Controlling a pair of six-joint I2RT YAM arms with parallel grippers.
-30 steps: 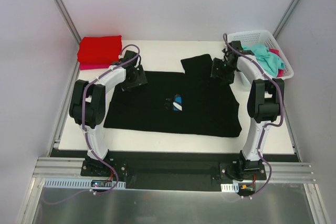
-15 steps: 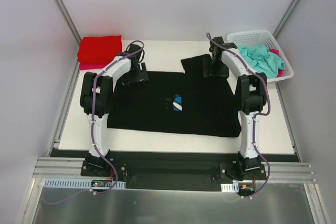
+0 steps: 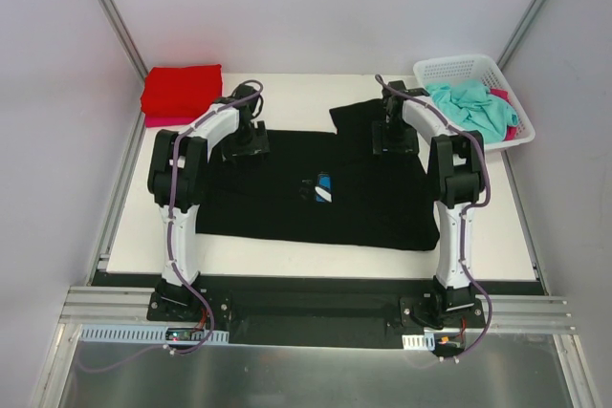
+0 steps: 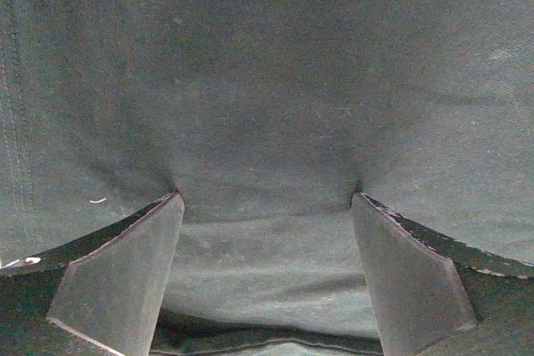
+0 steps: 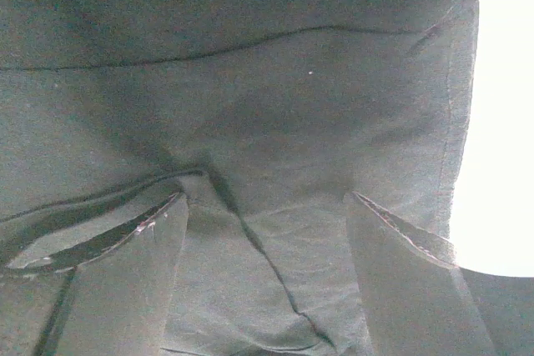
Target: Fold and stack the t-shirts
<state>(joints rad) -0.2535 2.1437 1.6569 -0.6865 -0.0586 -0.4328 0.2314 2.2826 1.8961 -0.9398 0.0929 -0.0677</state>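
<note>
White tabletop (image 3: 287,91): left end effector (image 4: 267,204), right end effector (image 5: 265,199) both wide on black t-shirt (image 3: 287,200); basket (image 3: 459,62) beside.

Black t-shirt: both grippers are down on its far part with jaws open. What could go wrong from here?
1. Right gripper: a crease in the black t-shirt runs between its jaws, so closing may pinch a doubled layer and skew the fold.
2. Left gripper: its jaws press into flat, smooth cloth with no edge between them, so closing may slip off or catch only a small bunch.
</note>
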